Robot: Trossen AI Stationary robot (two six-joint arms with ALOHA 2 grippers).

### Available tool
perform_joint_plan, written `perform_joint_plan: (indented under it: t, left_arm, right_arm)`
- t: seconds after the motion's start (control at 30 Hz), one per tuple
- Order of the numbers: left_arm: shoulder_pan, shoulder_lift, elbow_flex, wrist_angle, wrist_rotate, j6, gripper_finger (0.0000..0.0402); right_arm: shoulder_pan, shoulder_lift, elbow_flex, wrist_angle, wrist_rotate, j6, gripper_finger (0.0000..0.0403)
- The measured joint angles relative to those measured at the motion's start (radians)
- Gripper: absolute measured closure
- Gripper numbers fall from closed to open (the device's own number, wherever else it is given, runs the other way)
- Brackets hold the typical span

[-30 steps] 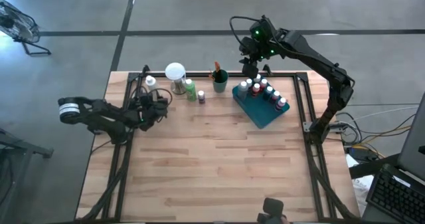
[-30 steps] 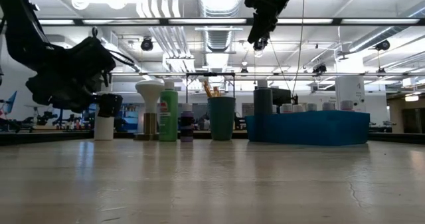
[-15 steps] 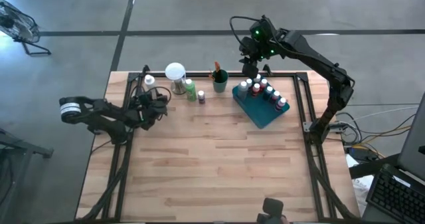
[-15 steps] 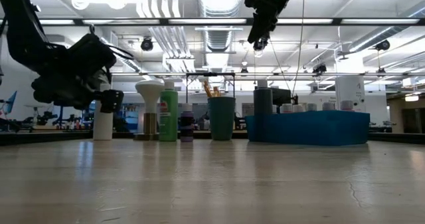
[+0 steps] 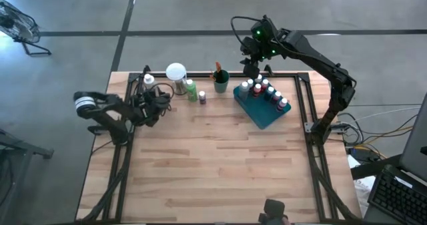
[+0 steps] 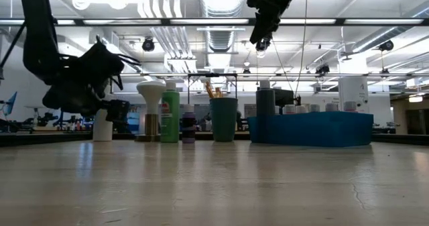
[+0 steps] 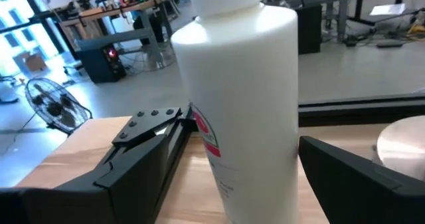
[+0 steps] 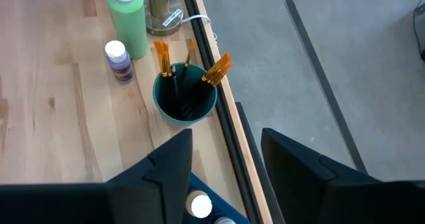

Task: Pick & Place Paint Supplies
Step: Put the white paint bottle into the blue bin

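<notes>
Left gripper [image 7: 229, 177] low at the table's far-left corner, fingers spread wide on either side of a tall, smooth white plastic bottle [image 7: 242, 84] with a red-printed label; the bottle stands upright between them, contact not visible. Right gripper [image 5: 251, 66] raised above the table's back edge, dark fingers [image 8: 169, 161] parted with nothing between them. Below it a round teal cup [image 8: 184, 94] holds thin dark-handled brushes [image 8: 216, 70] with orange bristles up. Beside the cup: a small purple bottle [image 8: 119, 59] and a taller green bottle [image 8: 129, 21], both white-capped. Rectangular teal tray [image 5: 263, 113] on the pale wood-plank table [image 5: 213, 165] carries small white-capped paint bottles [image 5: 265, 91] in red and dark shades, packed in rows.
</notes>
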Motion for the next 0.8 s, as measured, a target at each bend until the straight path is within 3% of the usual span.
perform_joint_plan:
  t: [0.53, 0.63, 0.8]
  left_arm:
    - [0.067, 0.114, 0.059, 0.069, -0.016, 0.006, 0.0066]
    - [0.067, 0.125, 0.061, 0.069, -0.038, 0.007, 0.0095]
    - [0.067, 0.12, 0.061, 0.07, -0.043, 0.022, 0.0185]
  right_arm:
    - [0.0, 0.0, 0.0, 0.002, 0.0, 0.0, 0.0204]
    - [0.0, 0.0, 0.0, 0.002, 0.0, 0.0, 0.0209]
    - [0.0, 0.0, 0.0, 0.002, 0.0, 0.0, 0.0223]
